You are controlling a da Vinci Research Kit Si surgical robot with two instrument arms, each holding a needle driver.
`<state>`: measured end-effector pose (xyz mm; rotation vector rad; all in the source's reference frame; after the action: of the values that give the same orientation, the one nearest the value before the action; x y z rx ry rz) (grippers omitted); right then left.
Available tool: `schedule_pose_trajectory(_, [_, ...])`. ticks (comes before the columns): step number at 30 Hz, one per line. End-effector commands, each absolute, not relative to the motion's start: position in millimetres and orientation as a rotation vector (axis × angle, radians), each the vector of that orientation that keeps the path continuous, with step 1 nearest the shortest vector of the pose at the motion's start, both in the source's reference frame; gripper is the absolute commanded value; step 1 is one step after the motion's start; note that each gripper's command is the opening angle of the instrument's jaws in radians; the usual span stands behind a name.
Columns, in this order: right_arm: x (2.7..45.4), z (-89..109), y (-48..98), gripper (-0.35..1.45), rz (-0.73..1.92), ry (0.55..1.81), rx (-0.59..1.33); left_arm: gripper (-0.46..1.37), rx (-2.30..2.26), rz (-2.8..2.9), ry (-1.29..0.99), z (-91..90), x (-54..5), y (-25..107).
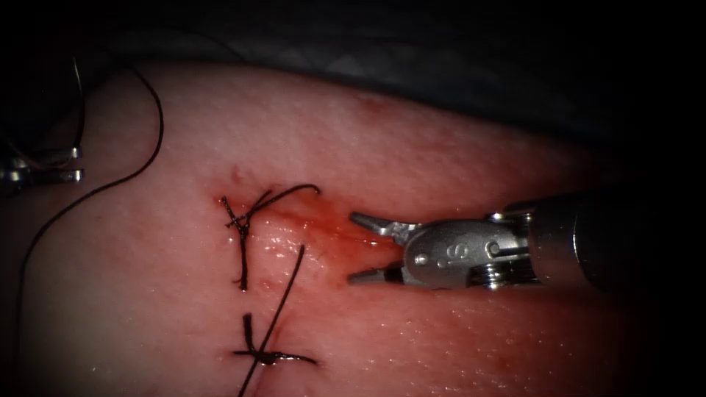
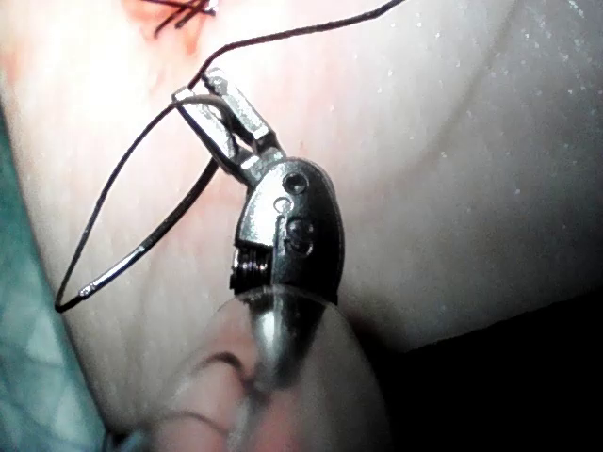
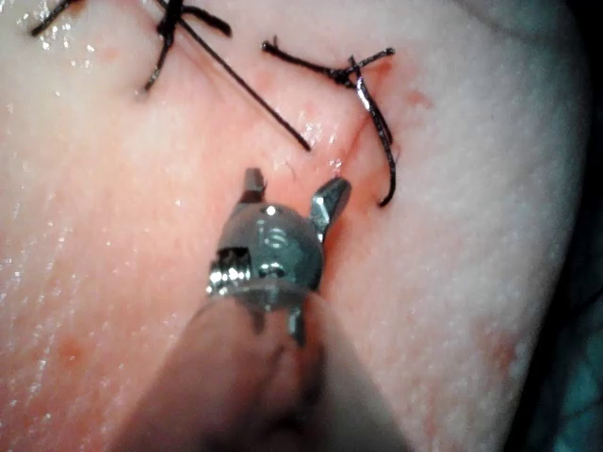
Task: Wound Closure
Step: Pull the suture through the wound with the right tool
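Note:
On the tissue point(image 1: 456, 147), the cut point(image 1: 309, 220) is wet with red fluid and carries two knotted stitches point(image 1: 240, 220), point(image 1: 265, 358). My right tool point(image 1: 357, 247) lies just right of the cut with its jaws open and nothing between them; it also shows in the right wrist view point(image 3: 295, 184), close to the upper stitch point(image 3: 353, 71). Far left of the cut, my left tool point(image 1: 73, 165) is shut on the curved needle point(image 2: 141, 250) near one end, clear of the tissue. The thread point(image 1: 158, 125) trails from it in a wide loop.
A loose straight thread tail point(image 1: 287, 294) slants from the lower stitch toward the cut. A curled cut end point(image 1: 294, 191) sticks out of the upper stitch. Dark cloth point(image 1: 441, 59) lies beyond the tissue's far edge.

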<state>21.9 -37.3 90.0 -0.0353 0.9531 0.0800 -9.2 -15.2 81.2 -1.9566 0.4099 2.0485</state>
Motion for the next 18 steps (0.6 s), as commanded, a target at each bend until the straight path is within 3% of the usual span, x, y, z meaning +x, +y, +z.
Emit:
schedule_pose_trajectory(1, [22.5, 90.3, -37.5, 1.10, 0.075, 0.957, -0.030, -0.35, -1.966, 2.053, 0.399, 81.2, -9.2, -15.2])
schedule_pose_trajectory(14, [26.0, 92.5, -38.3, 0.93, 0.043, 0.967, -0.014, -0.35, -1.966, 2.053, 0.398, 81.1, -9.2, -15.2])
schedule_pose_trajectory(18, [26.0, 92.9, -38.6, 0.60, 0.029, 0.971, -0.010, -0.35, -1.966, 2.053, 0.398, 81.1, -9.2, -15.2])
